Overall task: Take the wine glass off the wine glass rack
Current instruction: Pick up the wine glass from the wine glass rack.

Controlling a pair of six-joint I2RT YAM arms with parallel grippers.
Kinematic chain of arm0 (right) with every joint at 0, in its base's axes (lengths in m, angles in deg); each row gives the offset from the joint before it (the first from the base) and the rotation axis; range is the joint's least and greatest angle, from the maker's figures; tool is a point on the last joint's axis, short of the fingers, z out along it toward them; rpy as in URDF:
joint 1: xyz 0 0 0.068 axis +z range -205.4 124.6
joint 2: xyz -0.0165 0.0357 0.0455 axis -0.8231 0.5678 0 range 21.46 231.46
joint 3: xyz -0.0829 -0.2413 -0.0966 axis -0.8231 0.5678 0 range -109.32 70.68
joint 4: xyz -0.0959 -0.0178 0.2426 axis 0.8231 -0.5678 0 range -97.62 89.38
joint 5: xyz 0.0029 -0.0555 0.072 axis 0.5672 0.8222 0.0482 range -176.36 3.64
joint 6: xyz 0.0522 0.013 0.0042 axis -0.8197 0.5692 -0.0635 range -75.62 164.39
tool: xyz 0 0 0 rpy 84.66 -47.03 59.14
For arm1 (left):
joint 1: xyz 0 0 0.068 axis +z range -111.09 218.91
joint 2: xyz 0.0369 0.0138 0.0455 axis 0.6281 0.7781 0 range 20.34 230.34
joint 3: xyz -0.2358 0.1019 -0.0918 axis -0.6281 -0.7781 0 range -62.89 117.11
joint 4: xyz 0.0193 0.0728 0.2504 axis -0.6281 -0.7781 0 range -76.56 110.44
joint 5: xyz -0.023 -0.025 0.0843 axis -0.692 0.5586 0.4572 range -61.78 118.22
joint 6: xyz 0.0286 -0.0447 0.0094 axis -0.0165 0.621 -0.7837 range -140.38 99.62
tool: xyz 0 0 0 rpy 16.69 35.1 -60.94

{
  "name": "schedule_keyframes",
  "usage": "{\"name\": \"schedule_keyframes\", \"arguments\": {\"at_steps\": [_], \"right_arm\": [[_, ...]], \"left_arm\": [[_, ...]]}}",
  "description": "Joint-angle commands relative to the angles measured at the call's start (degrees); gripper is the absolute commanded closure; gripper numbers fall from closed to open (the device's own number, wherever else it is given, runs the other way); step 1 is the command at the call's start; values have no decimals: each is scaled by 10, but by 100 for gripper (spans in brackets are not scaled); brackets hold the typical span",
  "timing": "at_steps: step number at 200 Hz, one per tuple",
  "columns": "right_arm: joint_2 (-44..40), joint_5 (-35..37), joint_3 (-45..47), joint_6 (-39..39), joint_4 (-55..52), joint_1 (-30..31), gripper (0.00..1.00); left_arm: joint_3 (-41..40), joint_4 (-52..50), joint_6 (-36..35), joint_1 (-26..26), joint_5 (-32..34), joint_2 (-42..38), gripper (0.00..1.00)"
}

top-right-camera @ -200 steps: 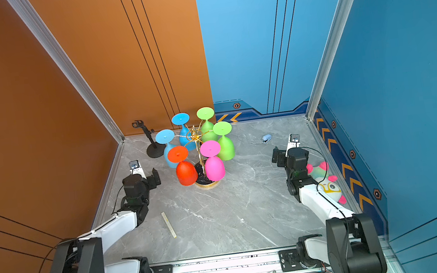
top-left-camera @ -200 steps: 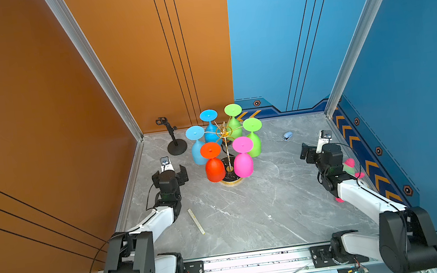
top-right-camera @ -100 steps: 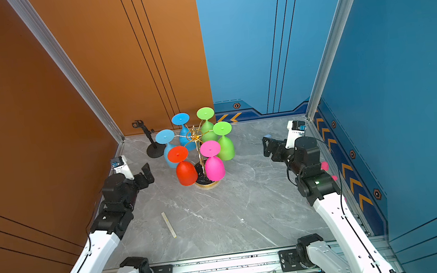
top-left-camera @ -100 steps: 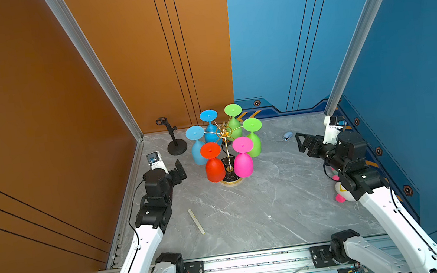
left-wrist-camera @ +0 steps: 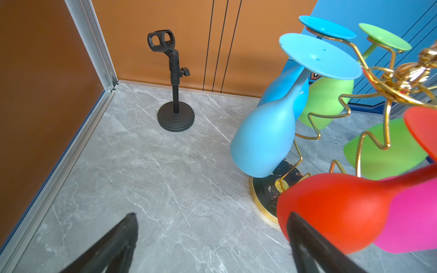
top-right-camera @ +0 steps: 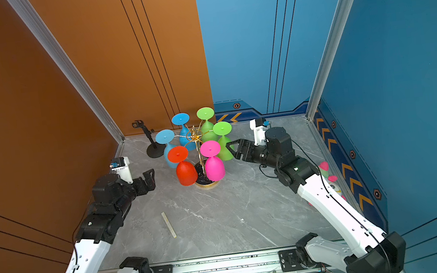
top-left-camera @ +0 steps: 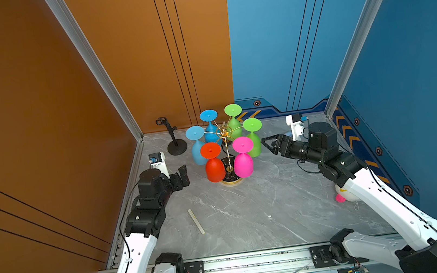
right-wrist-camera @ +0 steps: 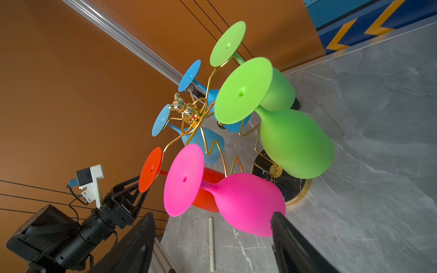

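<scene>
Right pincer (top-left-camera: 266,145) has its two fingers apart and holds nothing. It sits just beside the near green wine glass (top-left-camera: 254,146), which hangs upside down on the wine glass rack (top-left-camera: 225,134). I cannot tell if a fingertip touches that glass. From the right wrist camera I see the pink wine glass (right-wrist-camera: 248,203) showing between the two black fingers (right-wrist-camera: 138,243), and it hangs on the rack too. Left pincer (top-left-camera: 182,175) is wide apart and holds nothing. It is near the red wine glass (top-left-camera: 214,169) but not touching it. I count six glasses on the rack, which stands on the grey table (top-left-camera: 249,210) between both pincers.
</scene>
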Motion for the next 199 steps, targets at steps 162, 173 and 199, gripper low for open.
{"name": "schedule_keyframes", "arguments": {"at_steps": [162,173,199], "right_arm": [[102,-35,-39,-72,85,49,63],[102,-34,-40,-74,87,49,66],[102,-34,-40,-78,90,49,71]], "left_arm": [[6,-44,-22,0,-75,-47,2],[5,-44,-21,1,-74,-49,2],[4,-44,-21,1,-74,-51,2]]}}
